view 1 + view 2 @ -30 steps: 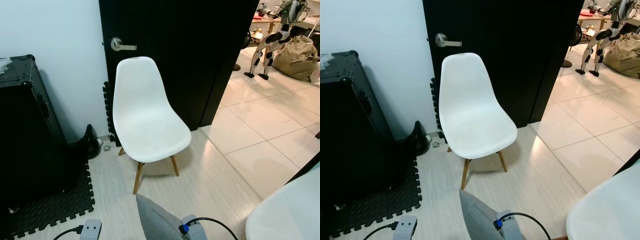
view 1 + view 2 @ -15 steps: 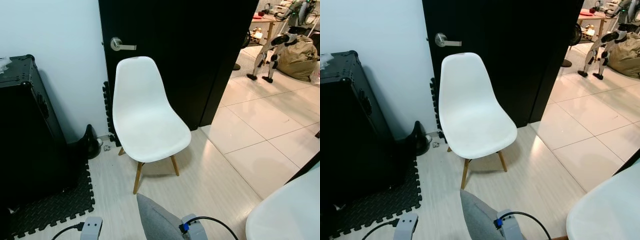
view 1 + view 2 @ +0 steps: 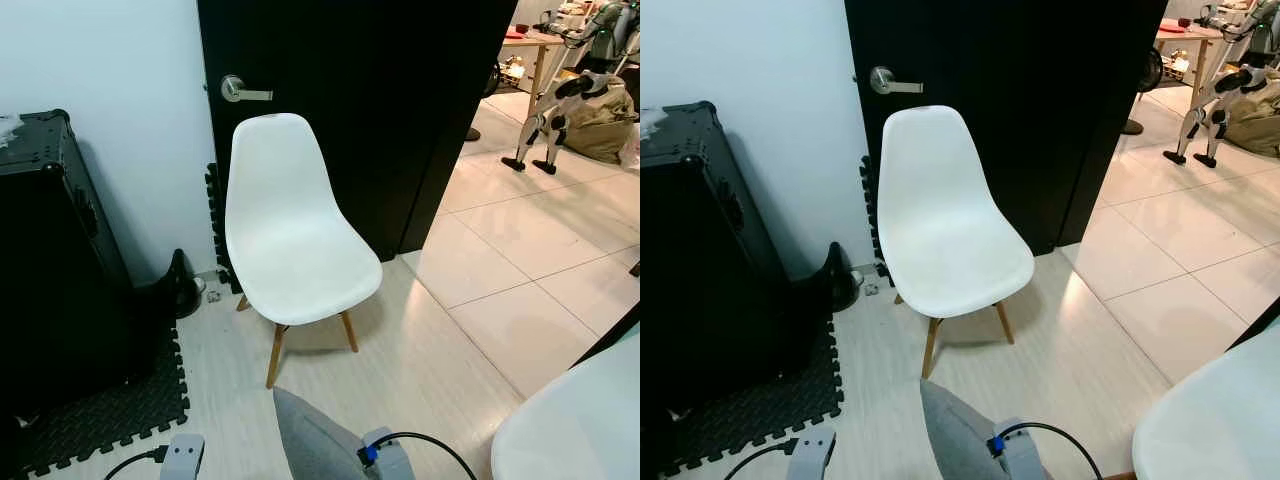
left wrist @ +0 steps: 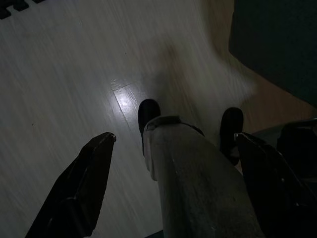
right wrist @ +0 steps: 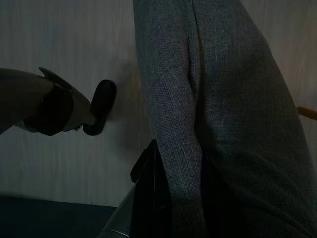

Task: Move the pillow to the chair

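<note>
Because it hangs low against the robot's front, the grey knitted fabric pillow (image 5: 218, 124) rides pinched in the closed right hand (image 5: 166, 198), clear of the pale wood floor (image 3: 420, 370); the left hand (image 4: 173, 148) hangs spread and empty. Ahead, the white moulded plastic chair (image 3: 295, 250) stands bare before the black door (image 3: 380, 90), its seat facing the robot.
</note>
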Available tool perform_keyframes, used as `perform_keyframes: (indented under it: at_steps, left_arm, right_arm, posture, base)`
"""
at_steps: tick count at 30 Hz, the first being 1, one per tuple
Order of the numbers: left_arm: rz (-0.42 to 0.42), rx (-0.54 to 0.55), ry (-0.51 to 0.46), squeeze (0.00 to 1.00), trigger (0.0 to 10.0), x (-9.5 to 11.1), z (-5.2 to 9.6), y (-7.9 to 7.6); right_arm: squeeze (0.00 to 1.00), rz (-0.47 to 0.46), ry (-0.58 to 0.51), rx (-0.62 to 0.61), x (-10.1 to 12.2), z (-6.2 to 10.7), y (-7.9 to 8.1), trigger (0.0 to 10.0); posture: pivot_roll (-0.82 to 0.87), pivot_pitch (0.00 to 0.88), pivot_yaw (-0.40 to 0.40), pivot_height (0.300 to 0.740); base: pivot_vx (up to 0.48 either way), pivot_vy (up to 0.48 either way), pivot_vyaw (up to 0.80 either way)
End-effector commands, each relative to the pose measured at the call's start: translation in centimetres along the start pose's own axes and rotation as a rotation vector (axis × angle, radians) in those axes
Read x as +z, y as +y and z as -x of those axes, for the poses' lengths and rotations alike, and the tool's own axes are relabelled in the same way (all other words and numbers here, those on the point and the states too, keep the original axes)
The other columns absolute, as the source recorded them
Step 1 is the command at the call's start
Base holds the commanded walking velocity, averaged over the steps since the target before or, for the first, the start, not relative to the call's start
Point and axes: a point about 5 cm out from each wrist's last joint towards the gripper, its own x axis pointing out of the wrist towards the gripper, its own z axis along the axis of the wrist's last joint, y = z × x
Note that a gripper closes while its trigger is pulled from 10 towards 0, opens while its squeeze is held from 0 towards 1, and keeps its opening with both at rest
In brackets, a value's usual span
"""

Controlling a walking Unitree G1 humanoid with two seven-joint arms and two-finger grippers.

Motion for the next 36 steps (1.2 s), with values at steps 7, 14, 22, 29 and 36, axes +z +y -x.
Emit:
perform_keyframes:
  at_steps: [7, 14, 22, 29, 36]
  left_arm:
    - [0.011, 0.004, 0.028, 0.00, 10.0, -0.82, 0.18, 0.38]
    - [0.004, 0.005, 0.032, 0.00, 10.0, -0.93, 0.21, 0.42]
    - [-0.002, 0.002, 0.036, 0.00, 10.0, -1.04, 0.23, 0.39]
    - [0.008, 0.003, 0.034, 0.00, 10.0, -1.07, 0.21, 0.25]
    - [0.011, 0.002, 0.028, 0.00, 10.0, -0.94, 0.17, 0.13]
  right_arm:
    - [0.00, -0.001, 0.002, 0.049, -0.22, -0.12, 0.73, 10.0]
    - [0.00, 0.011, 0.003, 0.060, -0.22, -0.18, 1.00, 10.0]
    - [0.00, 0.011, 0.002, 0.057, -0.23, -0.18, 0.98, 10.0]
    - [0.00, 0.019, -0.003, 0.044, -0.22, -0.15, 0.86, 10.0]
    - [0.00, 0.001, -0.008, 0.008, -0.19, -0.08, 0.42, 10.0]
  posture:
    - [0.16, 0.000, -0.054, 0.724]
    - [0.17, 0.000, -0.051, 0.724]
    - [0.16, 0.000, -0.046, 0.724]
    - [0.16, 0.000, -0.050, 0.724]
    - [0.16, 0.000, -0.056, 0.724]
  base:
    - [0.000, 0.000, 0.10]
    - [0.000, 0.000, 0.78]
    - [0.000, 0.000, 0.80]
    - [0.000, 0.000, 0.80]
    - [0.000, 0.000, 0.23]
